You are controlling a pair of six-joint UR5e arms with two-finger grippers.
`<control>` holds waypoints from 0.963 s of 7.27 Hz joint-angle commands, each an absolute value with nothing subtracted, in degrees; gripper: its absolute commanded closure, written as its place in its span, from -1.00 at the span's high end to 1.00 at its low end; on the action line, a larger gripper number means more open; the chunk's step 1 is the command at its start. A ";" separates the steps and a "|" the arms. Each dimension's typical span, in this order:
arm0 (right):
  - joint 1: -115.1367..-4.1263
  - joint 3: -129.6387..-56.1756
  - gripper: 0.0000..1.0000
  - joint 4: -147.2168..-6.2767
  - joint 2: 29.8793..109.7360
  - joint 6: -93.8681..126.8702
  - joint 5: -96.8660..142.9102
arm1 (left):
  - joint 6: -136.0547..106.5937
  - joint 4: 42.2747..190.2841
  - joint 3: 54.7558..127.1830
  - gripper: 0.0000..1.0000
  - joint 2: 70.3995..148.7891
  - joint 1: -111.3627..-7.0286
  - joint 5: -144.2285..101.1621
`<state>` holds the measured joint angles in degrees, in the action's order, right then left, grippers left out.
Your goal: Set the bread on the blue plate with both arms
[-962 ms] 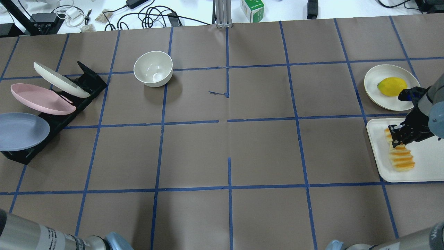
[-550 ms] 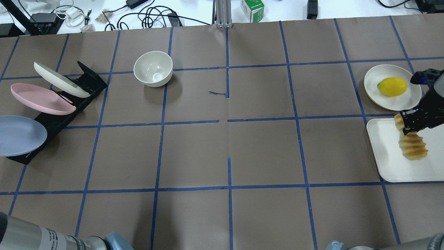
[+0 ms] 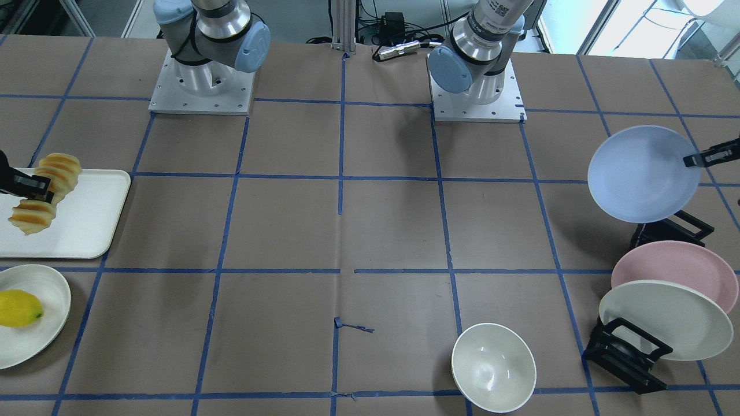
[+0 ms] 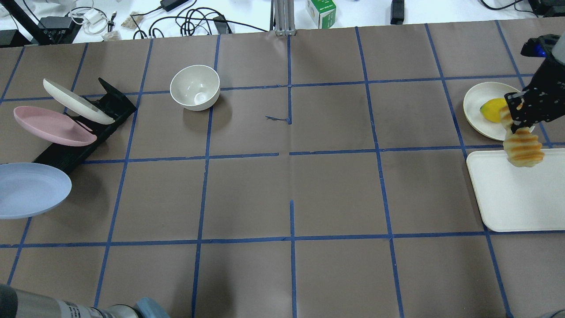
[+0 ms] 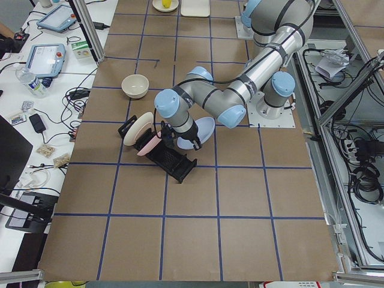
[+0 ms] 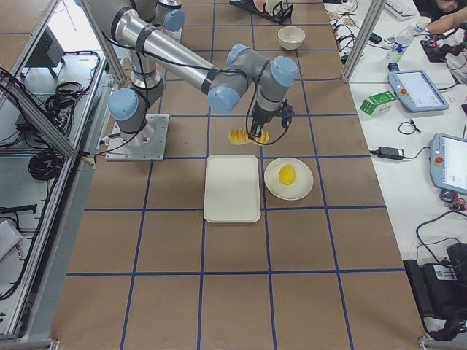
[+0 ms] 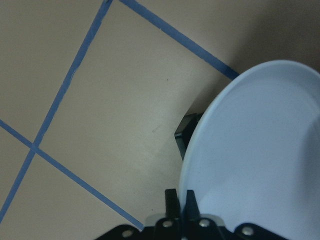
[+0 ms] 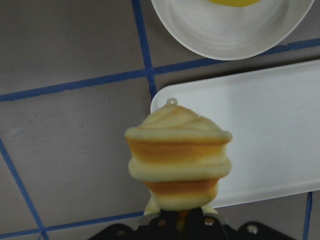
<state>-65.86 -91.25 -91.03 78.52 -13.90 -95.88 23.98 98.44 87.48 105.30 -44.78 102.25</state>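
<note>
The bread [image 4: 523, 148] hangs from my right gripper [image 4: 513, 120], which is shut on its middle and holds it in the air over the far edge of the white tray [image 4: 516, 198]. The right wrist view shows the bread [image 8: 177, 160] end-on above the tray's corner. The blue plate [image 4: 31, 190] is off its rack and held tilted in the air at the left. My left gripper [image 3: 692, 158] is shut on its rim. The left wrist view shows the plate [image 7: 255, 160] with its rim between the shut fingers.
A black dish rack [image 4: 75, 150] holds a pink plate [image 4: 50, 126] and a cream-white plate [image 4: 77, 101]. A white bowl [image 4: 195, 87] stands at the back left of centre. A lemon [image 4: 491, 109] lies on a small cream plate [image 4: 474, 108] beyond the tray.
My right gripper has lifted the bread off the tray and carried it toward the far side. The blue plate has come out of the rack and moved toward the near side.
</note>
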 commanded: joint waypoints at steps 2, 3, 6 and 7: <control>-74.42 -83.94 -1.00 -84.73 78.05 -2.32 -93.10 | 25.93 107.84 89.38 -1.00 101.61 -55.15 90.92; -77.14 -83.76 -1.00 -84.64 78.31 1.63 -92.55 | 25.06 107.15 90.34 -1.00 101.08 -60.59 85.31; -89.09 -82.28 -1.00 -84.73 78.49 13.51 -91.93 | 10.15 88.94 96.30 -1.00 103.09 -79.21 72.75; -90.51 -81.92 -1.00 -84.55 78.49 13.62 -90.72 | 6.37 75.55 101.55 -1.00 104.14 -84.85 69.90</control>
